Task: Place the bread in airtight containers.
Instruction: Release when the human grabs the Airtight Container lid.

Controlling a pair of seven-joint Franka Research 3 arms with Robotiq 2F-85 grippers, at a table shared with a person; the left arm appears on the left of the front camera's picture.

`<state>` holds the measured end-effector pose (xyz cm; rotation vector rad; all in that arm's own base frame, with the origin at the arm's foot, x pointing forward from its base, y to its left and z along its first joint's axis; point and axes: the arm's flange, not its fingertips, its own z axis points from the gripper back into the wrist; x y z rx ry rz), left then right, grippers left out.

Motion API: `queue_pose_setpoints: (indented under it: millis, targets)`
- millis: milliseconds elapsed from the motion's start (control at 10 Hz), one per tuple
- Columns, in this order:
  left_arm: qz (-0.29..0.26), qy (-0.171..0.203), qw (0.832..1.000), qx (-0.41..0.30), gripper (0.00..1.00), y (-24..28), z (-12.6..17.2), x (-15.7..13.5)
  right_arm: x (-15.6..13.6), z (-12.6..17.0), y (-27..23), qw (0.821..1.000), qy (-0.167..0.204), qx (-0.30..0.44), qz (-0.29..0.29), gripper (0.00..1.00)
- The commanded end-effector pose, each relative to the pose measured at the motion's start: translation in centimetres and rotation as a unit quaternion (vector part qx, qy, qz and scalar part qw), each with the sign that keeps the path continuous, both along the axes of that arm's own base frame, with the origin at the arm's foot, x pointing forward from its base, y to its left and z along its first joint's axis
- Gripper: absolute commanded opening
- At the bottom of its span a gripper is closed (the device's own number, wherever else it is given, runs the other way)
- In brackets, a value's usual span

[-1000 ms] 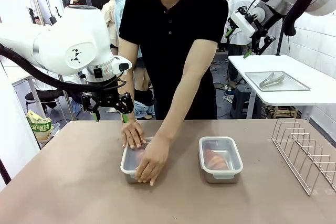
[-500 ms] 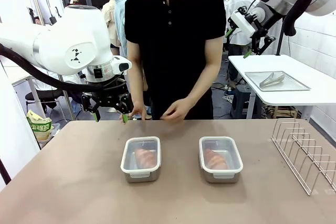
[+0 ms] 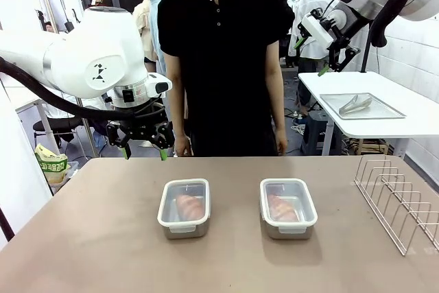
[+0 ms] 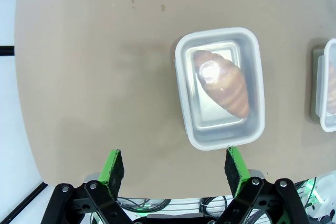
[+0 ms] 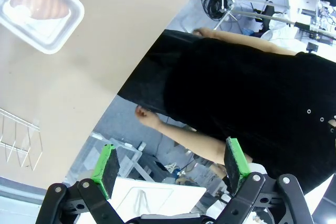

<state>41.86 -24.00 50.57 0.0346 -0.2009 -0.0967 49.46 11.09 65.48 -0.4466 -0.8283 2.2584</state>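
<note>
Bread (image 3: 189, 205) sealed under snap lids in both tins (image 3: 184, 208) on desk (image 3: 103, 238), left claw (image 3: 144, 143) and right claw (image 3: 310, 54) released, raised clear; judged finished, nothing further called for.

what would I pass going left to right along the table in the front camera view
left tin with a croissant under its lid → right tin with a croissant under its lid → wire rack
</note>
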Motion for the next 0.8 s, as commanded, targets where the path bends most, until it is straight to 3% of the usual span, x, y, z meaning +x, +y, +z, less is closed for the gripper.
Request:
queue_pose_setpoints:
  millis: [0,700]
  targets:
    - [-0.001,0.001,1.0,0.002,1.0,0.21,0.19,0.05,0.08,0.09,0.02,1.0,-0.006,0.001,-0.002,1.0]
    - [-0.001,0.001,1.0,0.002,1.0,0.21,0.19,0.05,0.08,0.09,0.02,1.0,-0.006,0.001,-0.002,1.0]
